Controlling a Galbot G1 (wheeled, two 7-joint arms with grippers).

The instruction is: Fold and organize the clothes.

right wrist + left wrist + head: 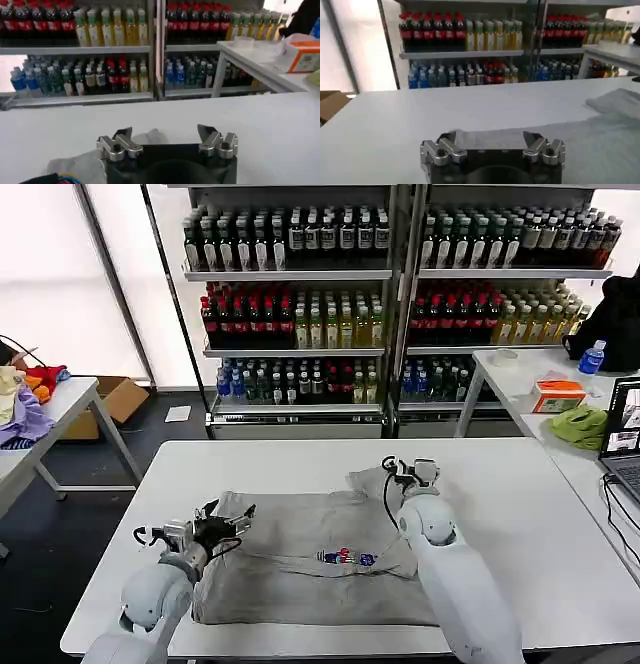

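White table (520, 514): grey shirt (300, 569) spread flat; left gripper (232, 519), right gripper (415, 471) both agape, empty, at shirt edges.

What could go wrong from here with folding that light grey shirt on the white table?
The light grey shirt with a small chest print lies rumpled on the white table, so folding now may lock in creases. The left gripper and right gripper sit open at the shirt's left edge and a sleeve; if one grabs less cloth, the fold could skew. The shirt's near hem lies close to the table's front edge, so a pull toward the robot might drag it off.
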